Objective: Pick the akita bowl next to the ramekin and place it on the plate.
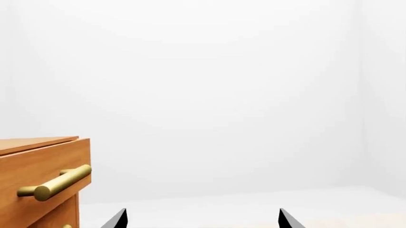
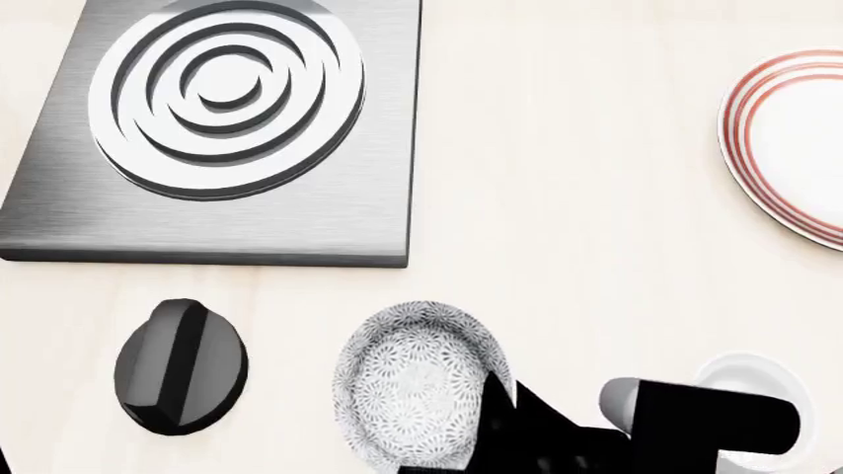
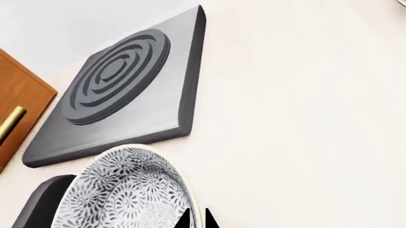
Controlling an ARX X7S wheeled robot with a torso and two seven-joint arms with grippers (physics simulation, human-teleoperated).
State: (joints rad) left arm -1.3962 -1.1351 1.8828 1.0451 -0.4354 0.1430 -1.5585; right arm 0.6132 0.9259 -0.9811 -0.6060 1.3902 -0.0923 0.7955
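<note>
The akita bowl (image 2: 411, 385) (image 3: 127, 194), white with a dense grey floral pattern, sits near the front of the pale counter. My right gripper (image 3: 198, 221) (image 2: 500, 393) is shut on the bowl's right rim, one black tip inside and one outside. The plain white ramekin (image 2: 751, 377) stands just right of the bowl, partly hidden behind my right arm. At the far right edge of the head view lies the red-ringed plate (image 2: 791, 138), cut off by the frame. My left gripper (image 1: 203, 219) is open, holds nothing, and faces a white wall.
A grey metal burner plate (image 2: 224, 128) (image 3: 127, 85) with concentric rings lies at the back left. A black knob (image 2: 178, 365) sits left of the bowl. A wooden drawer front (image 1: 38, 166) with a brass handle (image 1: 54, 183) is beside my left gripper.
</note>
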